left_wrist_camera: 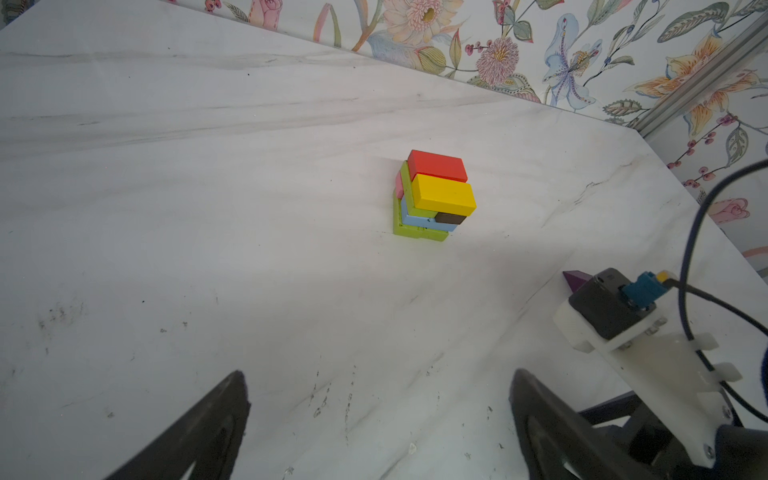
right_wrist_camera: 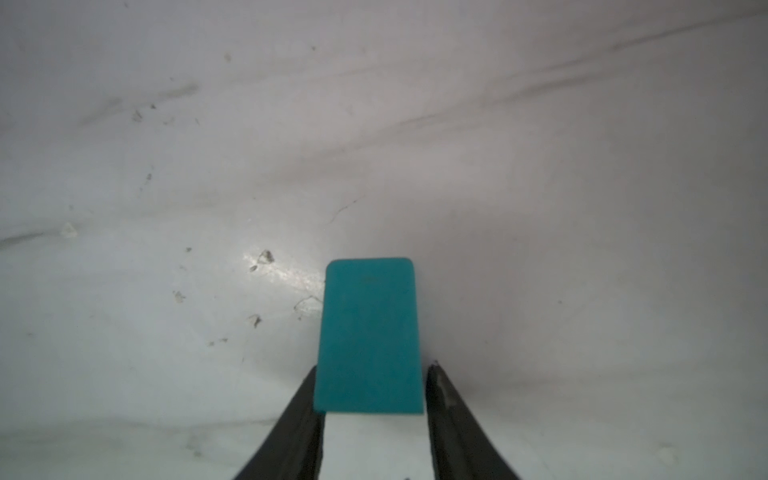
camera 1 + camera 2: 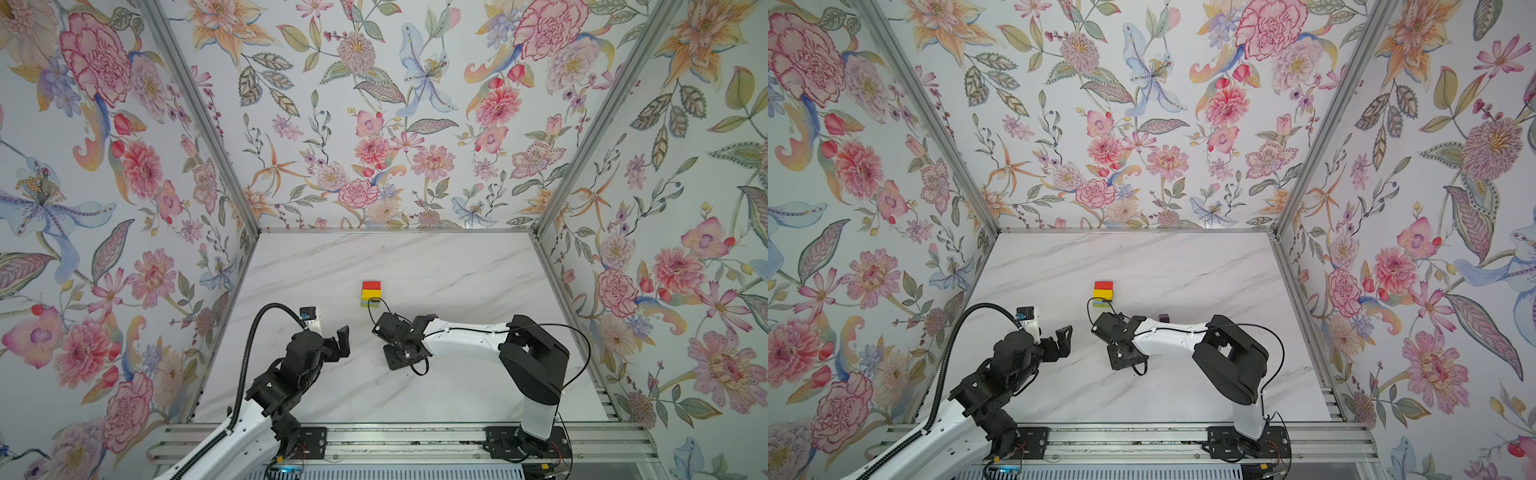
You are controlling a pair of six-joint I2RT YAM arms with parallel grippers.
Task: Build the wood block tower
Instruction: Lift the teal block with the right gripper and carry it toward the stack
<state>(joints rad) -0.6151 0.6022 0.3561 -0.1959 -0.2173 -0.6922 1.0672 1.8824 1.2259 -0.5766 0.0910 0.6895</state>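
Tower [image 1: 434,195]: just one, four layers, red+yellow top, lime base. One purple block [image 3: 1164,318] loose. Right hand [image 2: 374,368] around teal block [image 2: 370,324], not yet closed on it, left hand [image 1: 379,374] spread.

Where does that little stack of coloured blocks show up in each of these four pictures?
In a top view: the tower stands in the middle of the marble table.
In a top view: the tower, same place.
Left wrist view: near the picture's centre.
Right wrist view: not in it.
Shared landmark: the marble table, in all four.
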